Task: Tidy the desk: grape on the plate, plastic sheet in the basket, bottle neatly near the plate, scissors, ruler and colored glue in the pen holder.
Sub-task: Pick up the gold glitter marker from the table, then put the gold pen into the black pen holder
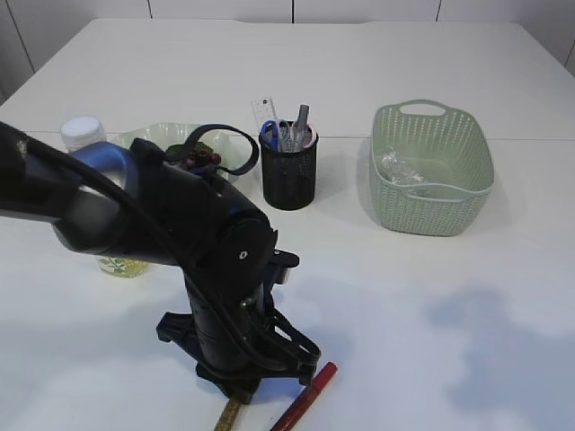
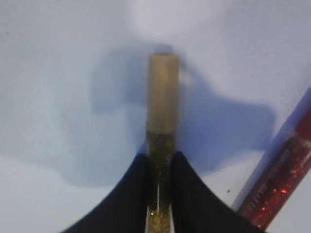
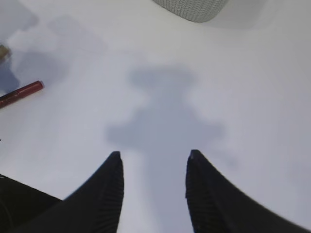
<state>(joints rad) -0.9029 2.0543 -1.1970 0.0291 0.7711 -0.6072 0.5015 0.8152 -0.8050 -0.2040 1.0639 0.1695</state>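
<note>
My left gripper (image 2: pixel 160 162) is shut on a gold glitter glue tube (image 2: pixel 162 97) lying on the white table at the front; the tube's end shows under the arm (image 1: pixel 226 415). A red glitter glue tube (image 1: pixel 305 397) lies just right of it, also in the left wrist view (image 2: pixel 284 179) and the right wrist view (image 3: pixel 22 93). The black mesh pen holder (image 1: pixel 289 180) holds blue-handled scissors (image 1: pixel 272 135) and a clear ruler (image 1: pixel 264 111). The grapes (image 1: pixel 203 160) lie on the pale green plate (image 1: pixel 157 136). The bottle (image 1: pixel 83 131) stands left of the plate, partly hidden. My right gripper (image 3: pixel 153 158) is open and empty above bare table.
A green basket (image 1: pixel 431 193) at the back right holds the crumpled plastic sheet (image 1: pixel 400 168); its rim shows in the right wrist view (image 3: pixel 192 7). My left arm (image 1: pixel 180 224) hides much of the table's left front.
</note>
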